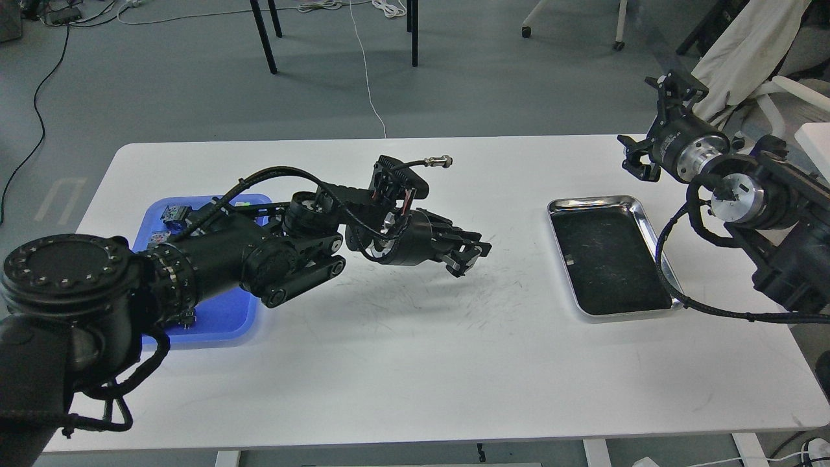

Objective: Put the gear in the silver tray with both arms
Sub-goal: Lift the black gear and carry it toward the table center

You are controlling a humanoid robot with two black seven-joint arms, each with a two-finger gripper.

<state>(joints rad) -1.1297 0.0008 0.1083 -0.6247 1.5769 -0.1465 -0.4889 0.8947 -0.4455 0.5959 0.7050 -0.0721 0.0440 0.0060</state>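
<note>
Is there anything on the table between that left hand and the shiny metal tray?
Nothing visible. Only bare white table lies between the left hand and the silver tray, whose dark base holds a small pale scrap.

Even overhead light — soft shadows, sharp focus.

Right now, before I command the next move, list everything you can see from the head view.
silver tray: one, shiny rim, dark base, table right, a small pale scrap inside
blue tray: one, blue, table left, partly hidden by my left arm
small parts: a few, bluish-grey, in the blue tray, too small to identify
table: one, white
chair legs: several, black, floor beyond the table
cables: several, white and black, floor
left gripper: one, black, over table centre
right gripper: one, black, raised beyond the silver tray's far right corner
</note>
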